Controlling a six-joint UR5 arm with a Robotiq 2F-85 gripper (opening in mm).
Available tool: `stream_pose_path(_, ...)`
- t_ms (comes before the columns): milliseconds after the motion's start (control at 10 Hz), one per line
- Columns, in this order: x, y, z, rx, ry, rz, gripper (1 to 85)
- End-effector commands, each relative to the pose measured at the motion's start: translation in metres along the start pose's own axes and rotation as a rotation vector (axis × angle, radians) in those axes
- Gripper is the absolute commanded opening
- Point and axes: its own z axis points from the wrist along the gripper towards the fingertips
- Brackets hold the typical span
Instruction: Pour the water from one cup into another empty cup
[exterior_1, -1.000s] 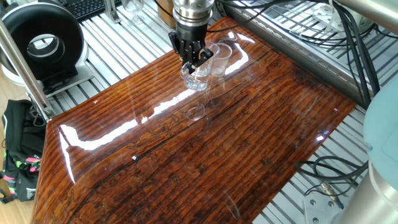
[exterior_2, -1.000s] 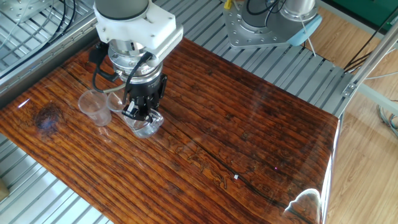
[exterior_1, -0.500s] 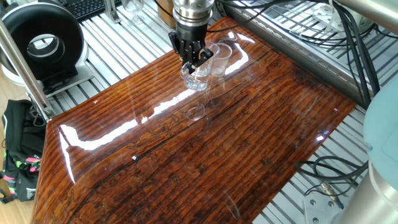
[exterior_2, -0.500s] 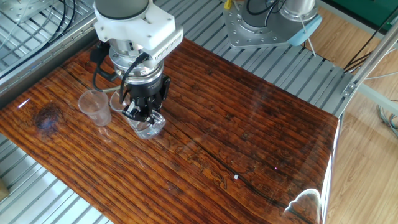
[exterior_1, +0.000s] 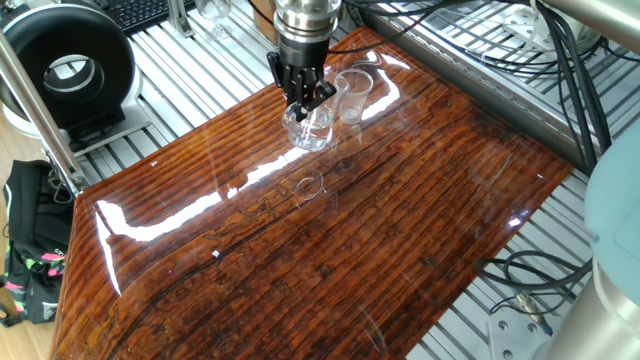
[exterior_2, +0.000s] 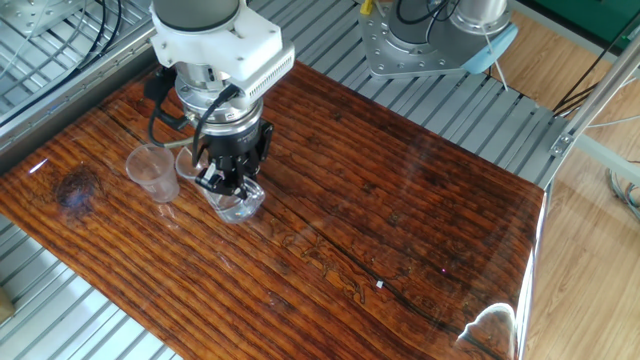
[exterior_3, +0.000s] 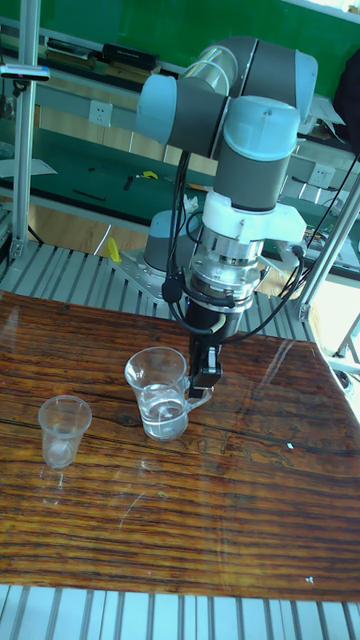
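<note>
My gripper (exterior_3: 207, 378) is shut on the curved handle of the wide glass mug (exterior_3: 158, 392), which is tilted toward the small cup and hangs well above the wooden table (exterior_3: 250, 520). A small amount of clear water (exterior_3: 162, 412) sits in the mug's lower half. The small handleless clear cup (exterior_3: 63, 430) stands empty on the table to the mug's left, apart from it. In the other fixed view the gripper (exterior_2: 226, 180) holds the mug (exterior_2: 241, 204) right of the cup (exterior_2: 150, 172). In one fixed view the mug (exterior_1: 311, 128) hangs under the gripper (exterior_1: 304, 100), with the cup (exterior_1: 353, 95) just behind.
The arm's metal base (exterior_2: 430, 40) is bolted past the table's far edge. A black round device (exterior_1: 65, 65) and a keyboard (exterior_1: 140, 10) sit on the slatted metal frame to the left. A black bag (exterior_1: 30, 230) lies on the floor.
The gripper and the mug have shifted slightly. The small cup has not moved.
</note>
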Motion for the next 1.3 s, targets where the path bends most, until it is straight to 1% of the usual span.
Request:
stream_pose_path(0, 0.008, -0.007, -0.004, -0.009, -0.014, -0.039, 1.7)
stream_pose_path(100, 0.01, -0.01, -0.006, -0.015, -0.03, -0.047, 1.7)
stream_pose_path(200, 0.01, -0.014, -0.008, -0.025, -0.066, -0.061, 1.7)
stream_pose_path(400, 0.019, -0.023, -0.011, -0.028, -0.087, -0.085, 1.7)
stream_pose_path(500, 0.027, -0.027, -0.012, -0.027, -0.087, -0.099, 1.7)
stream_pose_path(600, 0.034, -0.031, -0.013, -0.03, -0.098, -0.114, 1.7)
stream_pose_path(700, 0.036, -0.032, -0.015, -0.03, -0.117, -0.12, 1.7)
stream_pose_path(800, 0.039, -0.033, -0.016, -0.024, -0.127, -0.118, 1.7)
stream_pose_path(900, 0.038, -0.032, -0.017, -0.022, -0.147, -0.107, 1.7)
stream_pose_path(1100, 0.04, -0.033, -0.018, -0.011, -0.165, -0.09, 1.7)
stream_pose_path(1200, 0.042, -0.032, -0.018, -0.01, -0.167, -0.091, 1.7)
